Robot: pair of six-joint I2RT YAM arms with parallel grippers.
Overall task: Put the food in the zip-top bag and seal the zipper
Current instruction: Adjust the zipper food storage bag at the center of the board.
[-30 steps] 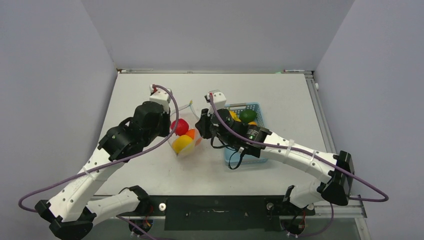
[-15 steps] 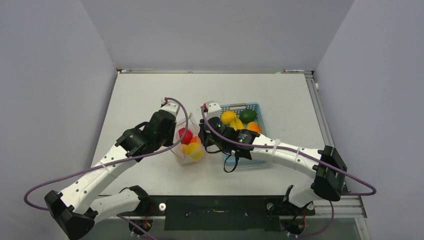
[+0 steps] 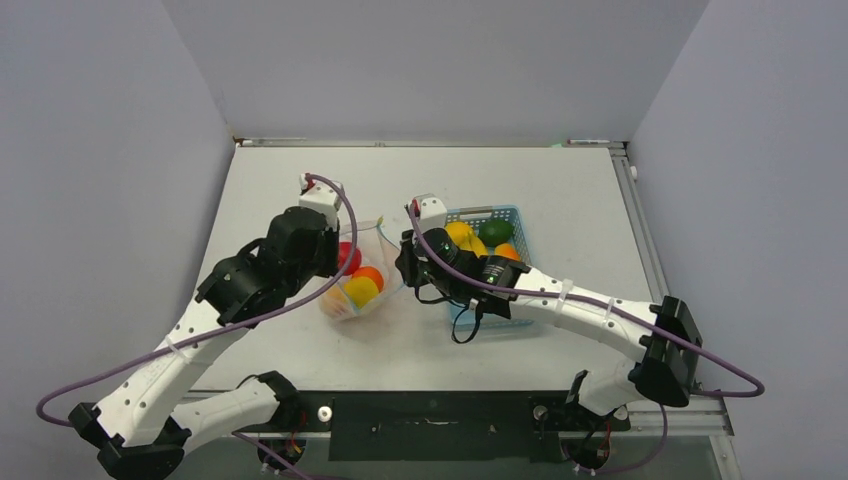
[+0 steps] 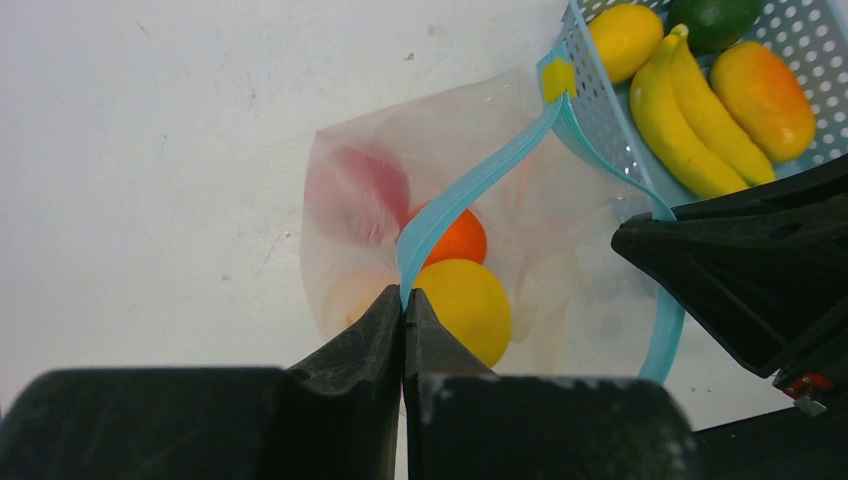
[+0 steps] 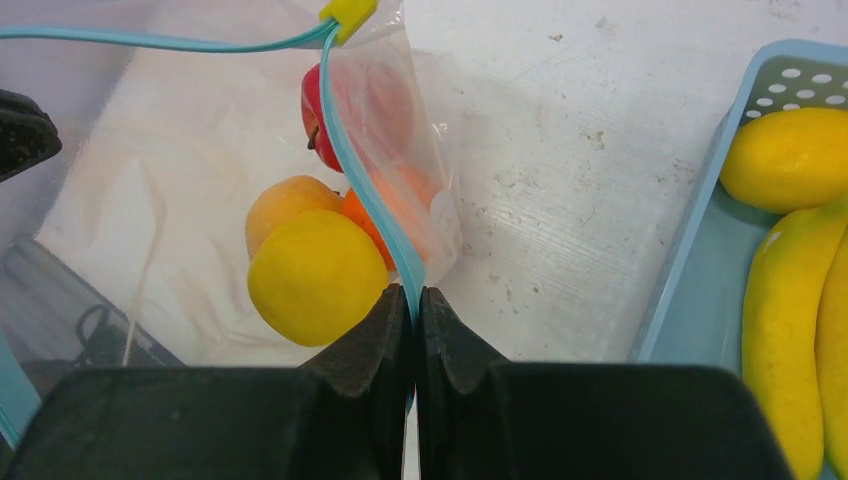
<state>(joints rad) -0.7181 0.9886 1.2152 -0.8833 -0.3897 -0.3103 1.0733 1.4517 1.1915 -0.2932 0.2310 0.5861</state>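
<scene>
Presently, the zip-top bag [image 3: 335,305] hangs over the table [image 3: 300,190] between the two grippers, just left of the light-blue basket [image 3: 522,218]. Its zipper [image 4: 478,182] is gripped at two places. The left gripper [image 4: 403,300] is clamped shut on the left lip of the strip. The right gripper [image 5: 415,295] is clamped shut on the right lip. The mouth stands open between them (a yellow tab [image 5: 348,10] marks its far end).

A red apple [image 5: 318,105], an orange [image 4: 462,240] and a lemon [image 5: 315,275] are seen inside the bag. The bananas [image 4: 690,120], lime [image 4: 712,15] and mango [image 4: 765,95] lie in the basket.

Both arms are extended from the near edge and bent at the elbow. The wrists are turned inward toward the bag, and the right forearm passes over the near side of the basket.
</scene>
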